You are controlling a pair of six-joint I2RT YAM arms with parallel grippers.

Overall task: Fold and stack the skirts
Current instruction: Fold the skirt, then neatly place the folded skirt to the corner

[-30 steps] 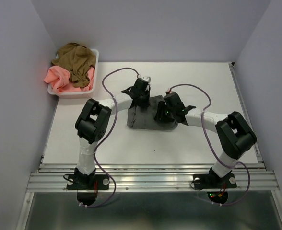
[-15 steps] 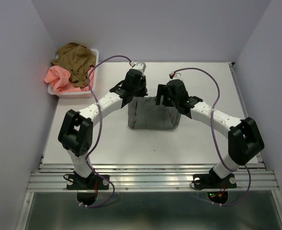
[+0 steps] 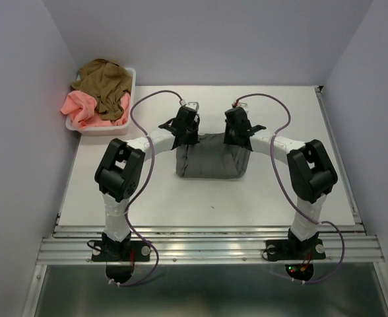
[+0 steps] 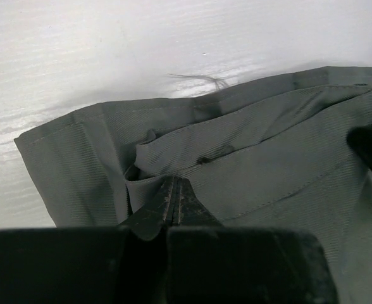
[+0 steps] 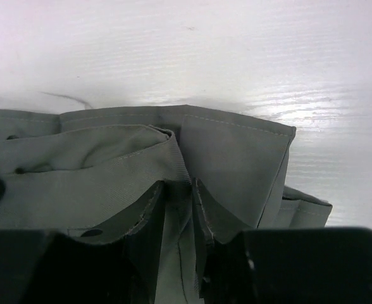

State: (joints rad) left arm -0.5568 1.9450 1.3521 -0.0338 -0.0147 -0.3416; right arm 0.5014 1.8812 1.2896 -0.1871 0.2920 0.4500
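Observation:
A grey skirt (image 3: 210, 158), folded into a rectangle, lies at the table's middle. My left gripper (image 3: 186, 134) is at its far left corner, jaws shut with a small fold of grey skirt (image 4: 268, 139) drawn into the tips (image 4: 175, 180). My right gripper (image 3: 237, 136) is at the far right corner. Its fingers (image 5: 178, 183) stand slightly apart with a fold of the grey skirt's (image 5: 236, 152) hem filling the gap. An olive-brown skirt (image 3: 103, 82) and a salmon-pink skirt (image 3: 82, 109) lie crumpled in the basket.
The white basket (image 3: 132, 99) stands at the table's far left corner, against the left wall. Bare white table (image 3: 200, 205) surrounds the grey skirt. Walls close in on the left, back and right.
The right gripper moved from over the skirt's middle to its far edge. The skirt now lies as a flatter rectangle. The right jaws opened wide, then narrowed onto the hem.

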